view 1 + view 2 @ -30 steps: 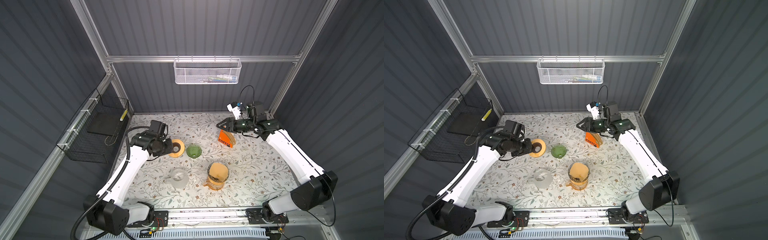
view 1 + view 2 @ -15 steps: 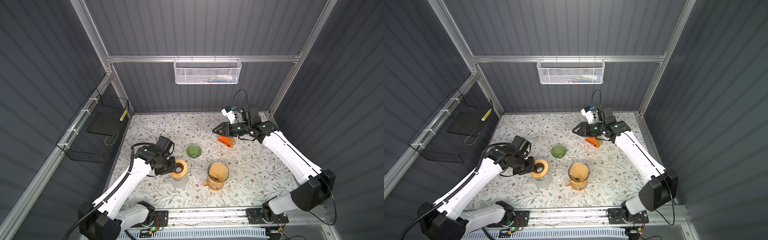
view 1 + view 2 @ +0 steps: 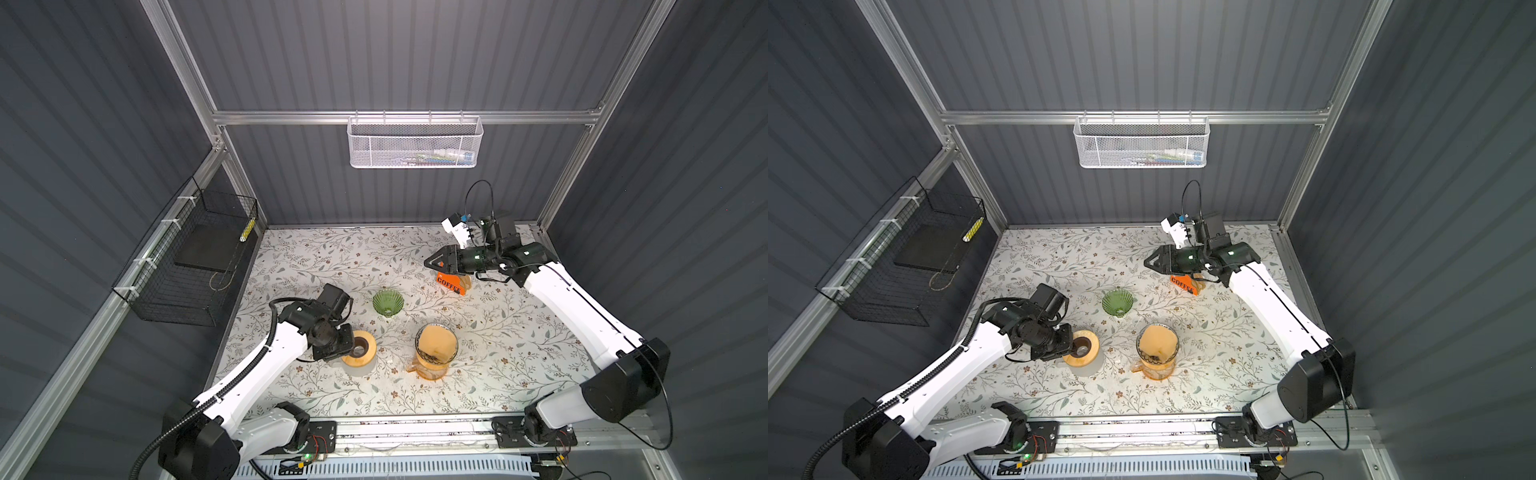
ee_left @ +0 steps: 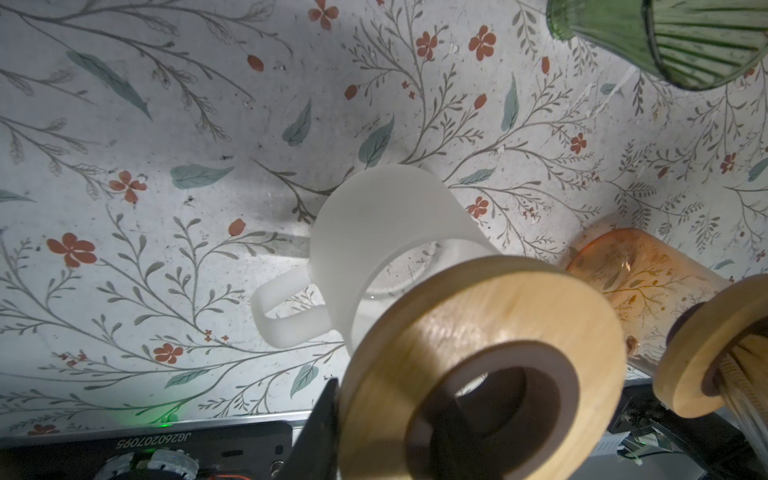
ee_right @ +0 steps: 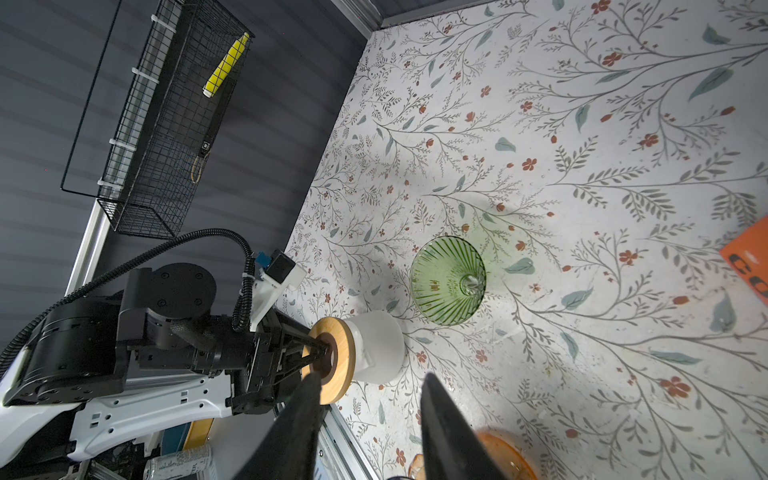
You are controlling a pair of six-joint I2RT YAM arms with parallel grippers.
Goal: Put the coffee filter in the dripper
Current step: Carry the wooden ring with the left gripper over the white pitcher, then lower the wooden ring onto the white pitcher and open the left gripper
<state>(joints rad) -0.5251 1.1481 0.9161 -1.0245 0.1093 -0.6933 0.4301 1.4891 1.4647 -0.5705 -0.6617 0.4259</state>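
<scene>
The green ribbed glass dripper [image 3: 387, 302] [image 3: 1118, 302] [image 5: 449, 278] stands alone mid-table. My left gripper [image 3: 347, 348] [image 3: 1069, 345] [image 4: 386, 424] is shut on a wooden ring [image 3: 362, 349] [image 4: 478, 332], one finger through its hole, and holds it tilted just above a frosted white mug [image 3: 360, 369] [image 4: 374, 220]. A tan coffee filter [image 3: 436, 343] [image 3: 1157, 340] lies in a second, wood-collared dripper on the orange carafe [image 3: 432, 372]. My right gripper [image 3: 430, 262] [image 3: 1149, 262] [image 5: 371, 376] hangs open and empty over the back right, beside the orange COFFEE holder [image 3: 451, 284].
A black wire basket [image 3: 195, 266] hangs on the left wall and a white mesh basket [image 3: 415, 143] on the back wall. The metal rail [image 3: 415, 428] runs along the front table edge. The floral cloth [image 3: 324, 257] lies bare at the back left.
My left arm carried the wooden ring from beside the green dripper toward the front, to above the white mug. My right gripper shifted slightly left and forward, still open.
</scene>
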